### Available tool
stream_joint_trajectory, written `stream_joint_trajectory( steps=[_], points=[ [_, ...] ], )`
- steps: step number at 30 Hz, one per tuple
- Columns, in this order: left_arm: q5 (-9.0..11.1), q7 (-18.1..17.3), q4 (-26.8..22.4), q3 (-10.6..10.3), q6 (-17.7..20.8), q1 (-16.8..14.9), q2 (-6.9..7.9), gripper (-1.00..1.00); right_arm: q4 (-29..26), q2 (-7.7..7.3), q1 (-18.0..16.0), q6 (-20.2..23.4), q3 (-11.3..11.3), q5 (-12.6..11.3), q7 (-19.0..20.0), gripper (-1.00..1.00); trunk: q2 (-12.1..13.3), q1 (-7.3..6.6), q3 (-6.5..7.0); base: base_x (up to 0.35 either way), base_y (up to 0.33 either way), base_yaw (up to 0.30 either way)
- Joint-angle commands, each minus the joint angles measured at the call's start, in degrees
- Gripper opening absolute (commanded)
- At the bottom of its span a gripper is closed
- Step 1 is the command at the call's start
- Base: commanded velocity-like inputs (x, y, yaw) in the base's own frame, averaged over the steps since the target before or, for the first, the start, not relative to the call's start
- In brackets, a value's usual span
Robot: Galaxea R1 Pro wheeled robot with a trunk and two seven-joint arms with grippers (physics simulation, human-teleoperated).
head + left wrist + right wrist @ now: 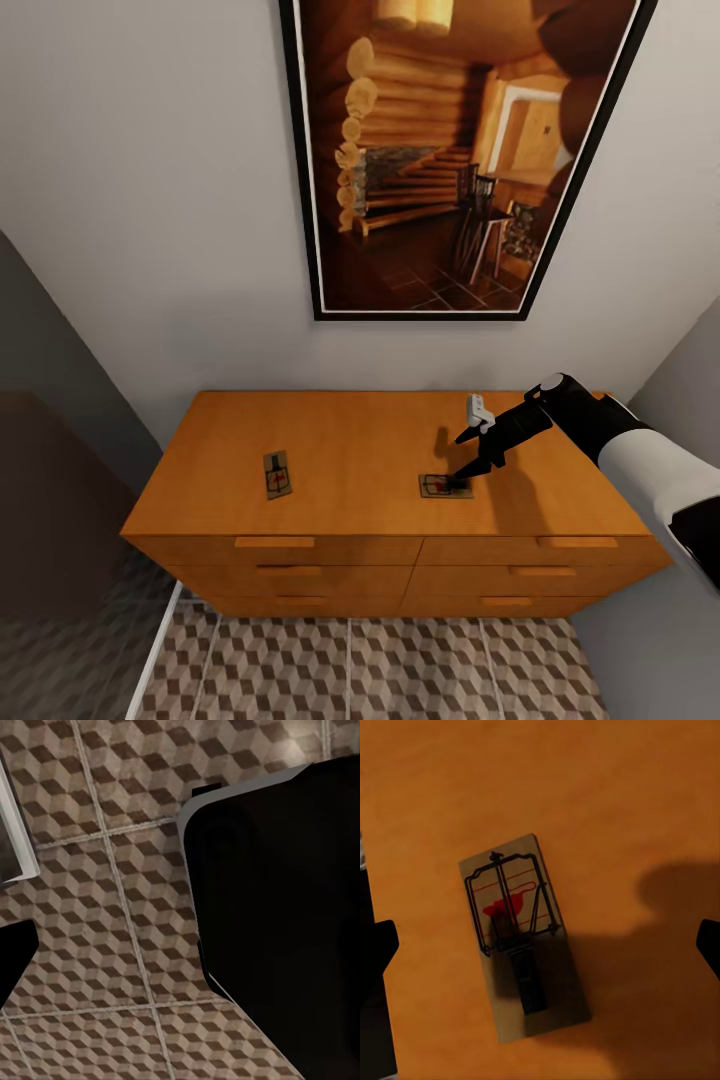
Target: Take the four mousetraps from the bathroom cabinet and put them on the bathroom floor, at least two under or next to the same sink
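Mousetraps, two small flat brown wooden boards with dark wire and a red spot, lie on the orange-brown wooden cabinet (380,455): one toward its left (277,474), one toward its right (445,486). The right end effector (462,482) hovers over the right one (521,937), fingers spread apart. Cube-patterned bathroom floor tiles (112,907) lie below the left arm, whose end effector state I cannot tell.

A large framed picture (455,150) hangs on the pale grey wall (150,220). The frame is black with a thin white inner border. The picture shows a log-cabin interior: stacked round logs, a wooden staircase, dark chairs and a lit doorway. A darker grey wall panel (45,400) stands at the left edge. A white strip (155,650) runs along the left near the bottom.
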Motion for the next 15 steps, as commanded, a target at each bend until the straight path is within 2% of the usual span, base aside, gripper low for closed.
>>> stream_joint_trajectory(
  steps=[1, 15],
  points=[
    [0.2, 0.2, 0.3, -0.5, -0.4, -0.1, -0.05, 1.0, -0.1, -0.05, 0.0, 0.6, 0.1, 0.1, 0.2, 1.0, -0.1, 0.03, -0.11, -0.006, 0.0, 0.0],
    [0.2, 0.2, 0.3, -0.5, -0.4, -0.1, -0.05, 1.0, -0.1, -0.04, 0.0, 0.6, 0.1, 0.1, 0.2, 1.0, -0.1, 0.03, -0.38, -0.001, 0.0, 0.0]
  ],
)
